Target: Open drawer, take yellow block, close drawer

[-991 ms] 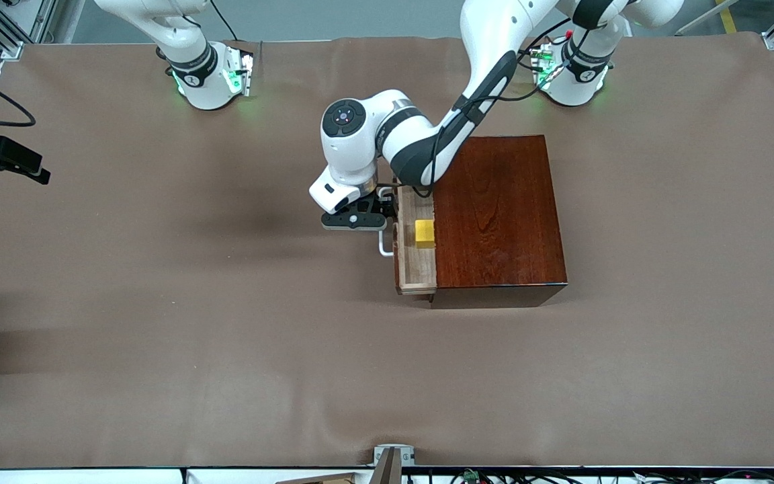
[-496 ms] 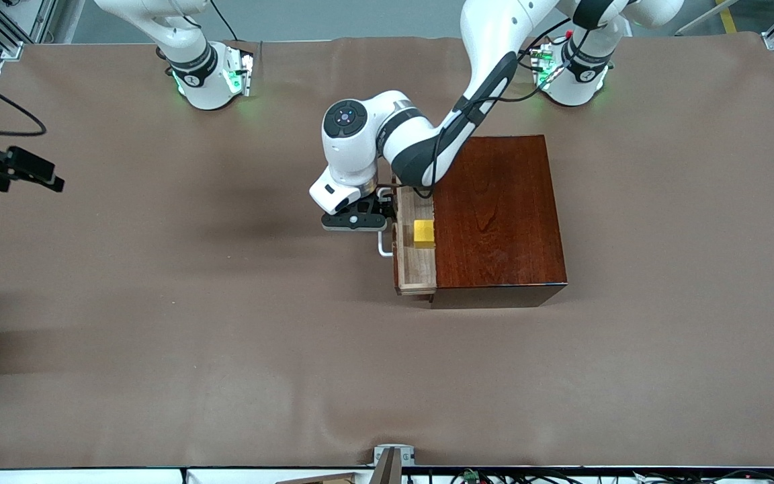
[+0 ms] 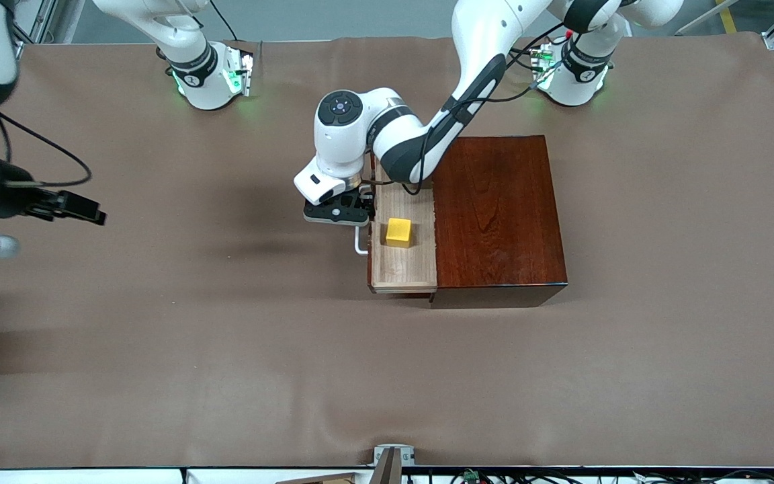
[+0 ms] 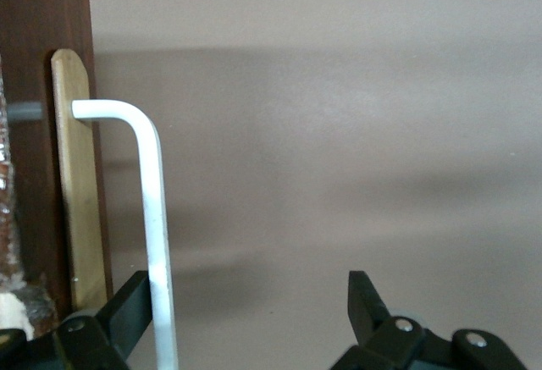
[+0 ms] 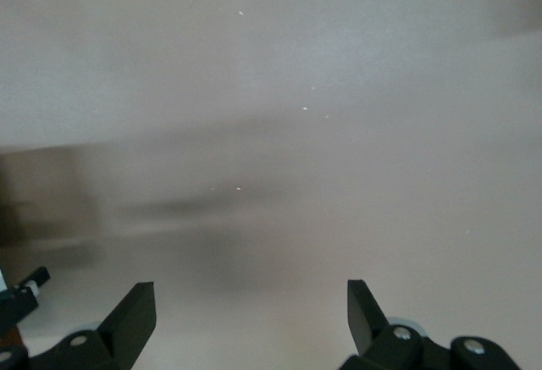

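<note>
The drawer (image 3: 404, 269) of the dark reddish-brown wooden box (image 3: 498, 208) stands pulled out toward the right arm's end of the table. The yellow block (image 3: 400, 232) sits on its pale floor, in full view. My left gripper (image 3: 345, 216) is open at the white U-shaped handle (image 3: 359, 242). In the left wrist view the handle bar (image 4: 152, 209) runs between the jaws, against one finger, and the gripper (image 4: 250, 289) is not closed on it. My right gripper (image 3: 84, 210) is open and empty over bare table at the right arm's end; the right wrist view (image 5: 251, 294) shows mostly cloth, with part of the left gripper and a bit of reddish wood at its lower left edge.
Brown cloth covers the table (image 3: 226, 349). The left arm's elbow and forearm (image 3: 400, 138) hang over the part of the drawer farthest from the front camera. A small bracket (image 3: 392, 456) sits at the table edge nearest the front camera.
The drawer has slid farther out toward the right arm's end, the left gripper moving with the handle. The whole yellow block now shows. The right arm has swung in over the table.
</note>
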Available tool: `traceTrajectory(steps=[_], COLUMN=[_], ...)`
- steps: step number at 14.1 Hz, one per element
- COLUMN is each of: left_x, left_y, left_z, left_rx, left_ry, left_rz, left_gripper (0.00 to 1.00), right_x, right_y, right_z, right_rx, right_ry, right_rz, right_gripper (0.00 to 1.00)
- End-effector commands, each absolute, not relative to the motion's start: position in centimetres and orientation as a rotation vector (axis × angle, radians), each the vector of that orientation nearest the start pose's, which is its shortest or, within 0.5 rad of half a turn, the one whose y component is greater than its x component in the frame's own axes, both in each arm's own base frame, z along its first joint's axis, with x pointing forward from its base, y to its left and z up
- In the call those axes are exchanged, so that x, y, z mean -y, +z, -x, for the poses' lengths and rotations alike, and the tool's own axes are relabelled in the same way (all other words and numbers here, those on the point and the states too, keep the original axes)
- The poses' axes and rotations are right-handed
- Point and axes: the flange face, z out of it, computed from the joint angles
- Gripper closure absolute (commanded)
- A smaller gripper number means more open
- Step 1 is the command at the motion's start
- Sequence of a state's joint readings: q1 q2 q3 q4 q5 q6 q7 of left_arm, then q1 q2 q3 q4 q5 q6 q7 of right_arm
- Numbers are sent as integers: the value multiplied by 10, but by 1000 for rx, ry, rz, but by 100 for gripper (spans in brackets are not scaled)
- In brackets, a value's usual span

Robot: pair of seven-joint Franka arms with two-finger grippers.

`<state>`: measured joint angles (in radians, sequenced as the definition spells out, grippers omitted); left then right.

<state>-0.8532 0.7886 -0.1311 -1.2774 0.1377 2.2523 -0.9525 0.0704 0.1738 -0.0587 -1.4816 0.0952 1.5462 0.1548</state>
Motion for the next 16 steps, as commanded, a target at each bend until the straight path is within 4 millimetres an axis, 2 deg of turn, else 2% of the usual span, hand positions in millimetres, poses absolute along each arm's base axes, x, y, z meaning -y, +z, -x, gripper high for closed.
traceTrajectory(steps=[1, 4, 8, 10, 13, 14, 15, 16], left_x=[636, 638, 637, 623, 560, 533, 501, 466], left_y=[309, 324, 340, 376, 466, 493, 509, 533], left_z=[-450, -453, -458, -468, -499, -511, -528, -542], left_rx=[-78, -75, -52, 35, 165, 216, 284, 351], left_ry=[-250, -278, -301, -265, -262, -259, -235, -230], left_rz=[3343, 3362, 3379, 3394, 3339, 3319, 3284, 3264], left_gripper=[0, 0, 0, 0, 0, 0, 0, 0], right_x=[-27, -48, -66, -95, -100, -110, -123, -138], right_y=[566, 548, 535, 522, 515, 515, 515, 516], right_z=[-606, -619, -622, -620, -617, -615, -612, -609], right_rx=[-327, -319, -330, -266, -294, -334, -396, -447], right_ry=[187, 212, 248, 289, 341, 346, 354, 355], right_rz=[3047, 3058, 3060, 3075, 3062, 3064, 3065, 3067], right_gripper=[0, 0, 0, 0, 0, 0, 0, 0])
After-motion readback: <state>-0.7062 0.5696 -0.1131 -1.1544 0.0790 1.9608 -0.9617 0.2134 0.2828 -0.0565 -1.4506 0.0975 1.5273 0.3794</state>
